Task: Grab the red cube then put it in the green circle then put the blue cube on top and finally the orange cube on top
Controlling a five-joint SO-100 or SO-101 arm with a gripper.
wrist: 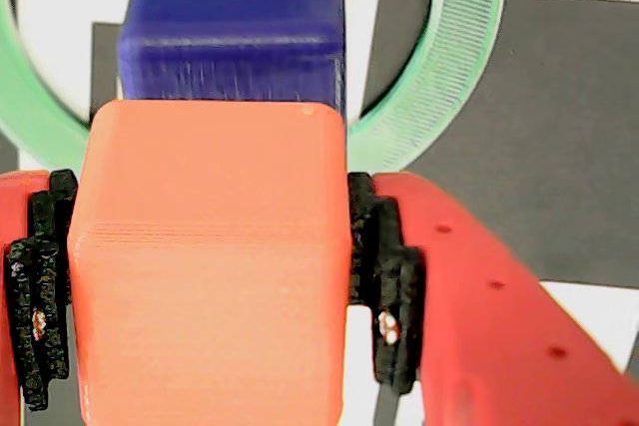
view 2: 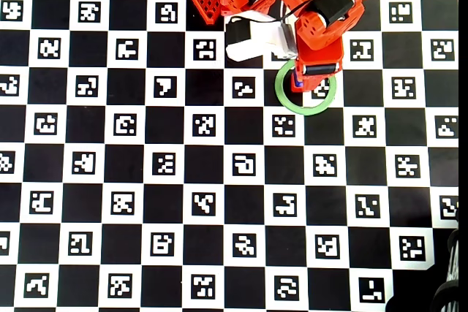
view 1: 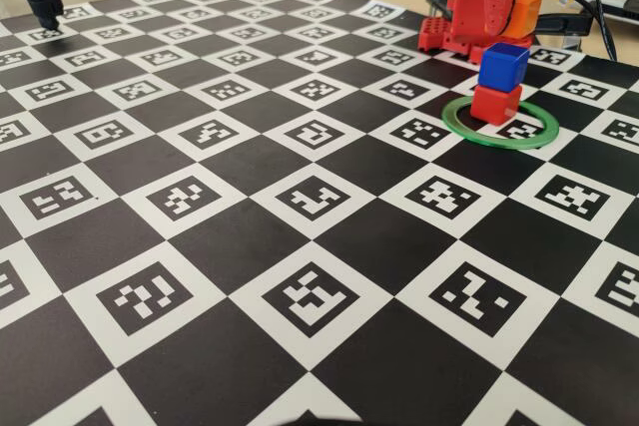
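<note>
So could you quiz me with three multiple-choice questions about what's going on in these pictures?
1. Where is the blue cube?
A. on the red cube
B. outside the green circle
C. beside the red cube

2. How many cubes are stacked inside the ring?
A. one
B. two
C. three

3. What is the gripper doing?
A. hanging open and empty
B. clamping the orange cube
C. clamping the blue cube

Answers: 1 A, the fixed view shows blue resting on red. 2 B, only red and blue stand there. 3 B, the wrist view shows orange between the fingers.
</note>
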